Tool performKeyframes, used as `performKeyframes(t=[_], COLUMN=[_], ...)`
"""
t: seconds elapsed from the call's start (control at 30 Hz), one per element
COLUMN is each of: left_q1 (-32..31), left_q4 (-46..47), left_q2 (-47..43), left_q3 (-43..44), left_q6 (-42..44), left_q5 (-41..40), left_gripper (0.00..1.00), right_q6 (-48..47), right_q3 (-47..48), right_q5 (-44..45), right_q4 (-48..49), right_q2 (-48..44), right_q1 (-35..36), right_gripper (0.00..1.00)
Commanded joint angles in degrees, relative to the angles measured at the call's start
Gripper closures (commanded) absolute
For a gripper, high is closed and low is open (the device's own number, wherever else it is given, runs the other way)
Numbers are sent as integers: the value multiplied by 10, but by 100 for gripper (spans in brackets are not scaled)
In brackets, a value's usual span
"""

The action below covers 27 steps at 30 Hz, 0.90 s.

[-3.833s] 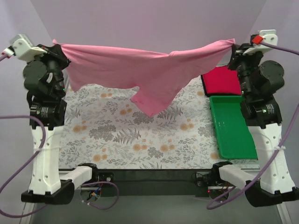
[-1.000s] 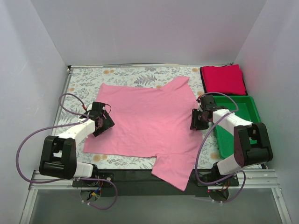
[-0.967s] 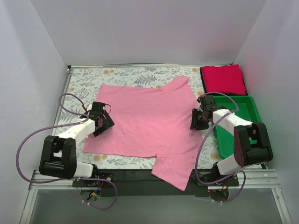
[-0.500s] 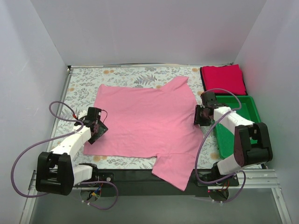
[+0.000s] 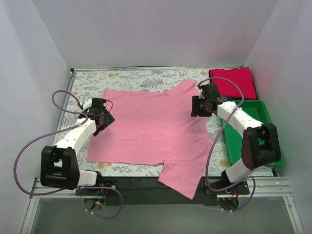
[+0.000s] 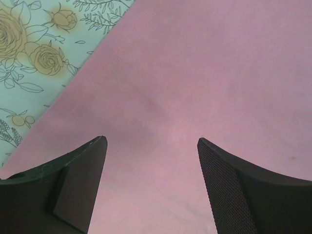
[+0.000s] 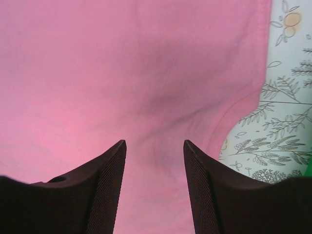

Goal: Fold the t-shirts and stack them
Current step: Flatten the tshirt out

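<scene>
The light pink t-shirt (image 5: 151,124) lies spread flat on the floral cloth, with one sleeve (image 5: 183,178) hanging over the near table edge. My left gripper (image 5: 106,119) hovers open over its left edge, and only pink fabric (image 6: 195,73) shows between the fingers (image 6: 80,170). My right gripper (image 5: 194,107) is open over the shirt's right side near the far sleeve. Under its fingers (image 7: 105,180) the pink cloth (image 7: 122,58) is slightly creased. The crimson t-shirt (image 5: 233,83) lies folded at the back right.
A green plastic bin (image 5: 254,111) stands at the right, just in front of the crimson shirt, with my right arm across it. The floral table cloth (image 5: 87,80) shows around the pink shirt, and also in both wrist views (image 6: 29,48) (image 7: 285,122). Walls close in the sides and back.
The pink shirt, earlier stretched in the air between both grippers, now lies flat. In the last second my right gripper moved farther away and left onto the shirt; my left gripper shifted slightly away.
</scene>
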Motion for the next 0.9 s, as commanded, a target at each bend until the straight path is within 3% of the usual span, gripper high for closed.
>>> performKeyframes(t=[0.0, 0.4, 0.87], left_q1=[2, 2, 8], left_q4=[40, 80, 67], left_q2=[-4, 128, 142], left_q3=[5, 37, -72], left_q6=[36, 50, -13], left_q5=[5, 10, 36], left_gripper=[30, 29, 30], right_q6=[-22, -28, -20], right_q3=[21, 87, -32], right_q5=[-16, -1, 42], right_q4=[2, 15, 33], right_q2=[20, 128, 136], right_q1=[9, 27, 44], right_gripper=[50, 52, 49])
